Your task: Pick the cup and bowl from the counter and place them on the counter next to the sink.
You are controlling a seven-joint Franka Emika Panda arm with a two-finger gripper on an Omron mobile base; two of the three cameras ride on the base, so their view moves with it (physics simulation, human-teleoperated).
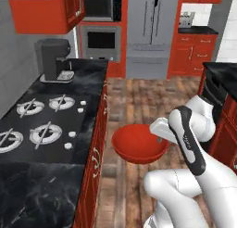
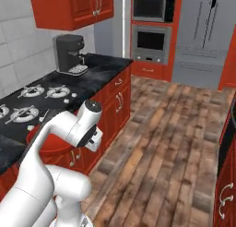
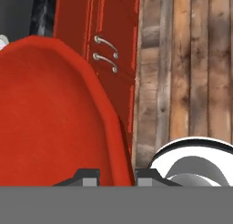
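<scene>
A black gas stovetop [image 1: 39, 125] with silver burner rings lies at nine o'clock in the left base view, white knobs [image 1: 74, 134] along its right edge. A dark grey coffee machine [image 1: 55, 60] stands at eleven o'clock, beyond the burners. At twelve o'clock a microwave [image 1: 102, 7] sits above a built-in oven [image 1: 101, 39], with a grey refrigerator [image 1: 152, 28] just beside them at one o'clock. A toaster [image 1: 185, 21] rests far back at one o'clock. Red upper cabinets [image 2: 73, 7] hang at eleven o'clock in the right base view. Wood plank floor [image 2: 170, 143] fills four o'clock.
</scene>
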